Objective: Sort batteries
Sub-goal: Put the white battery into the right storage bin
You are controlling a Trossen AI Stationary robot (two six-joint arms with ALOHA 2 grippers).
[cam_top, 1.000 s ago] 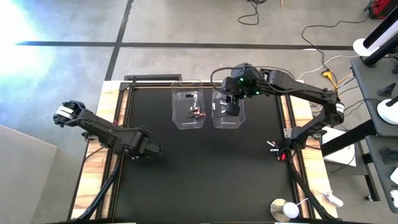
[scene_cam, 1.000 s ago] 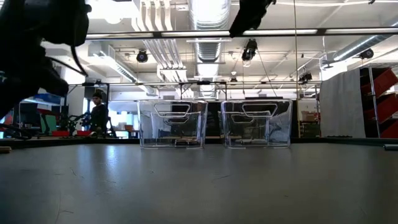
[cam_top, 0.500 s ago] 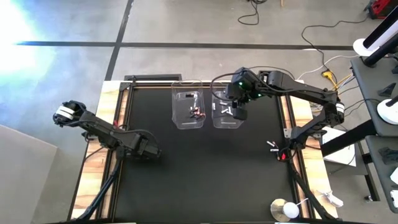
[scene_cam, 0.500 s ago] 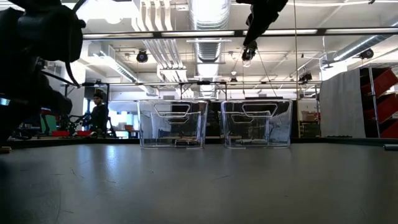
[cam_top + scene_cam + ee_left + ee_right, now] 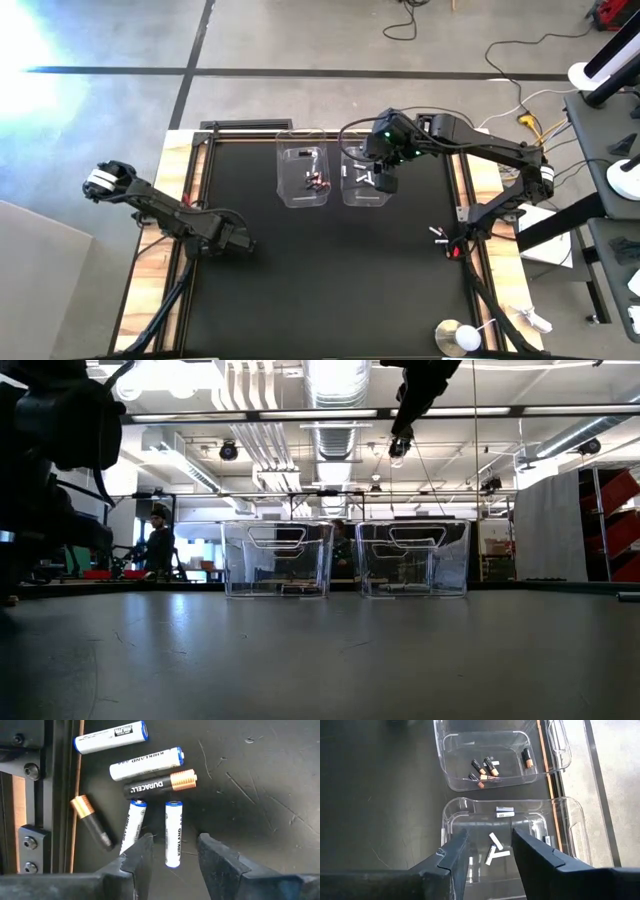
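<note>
- We hold our left gripper (image 5: pixel 172 851) low over the mat's left edge, fingers spread and empty, one white battery (image 5: pixel 173 834) lying in line with the gap.
- Around it lie loose batteries (image 5: pixel 150 785): four white ones in all and two dark, copper-ended ones.
- Our right gripper (image 5: pixel 489 851) hangs above the right tub (image 5: pixel 570 827), fingers apart, nothing between them.
- That tub holds white batteries (image 5: pixel 495 850).
- The left tub (image 5: pixel 447 767) beside it holds the dark batteries (image 5: pixel 485 770) with copper ends.
- In the high view both tubs sit side by side at the mat's far edge, well apart from the loose pile.
</note>
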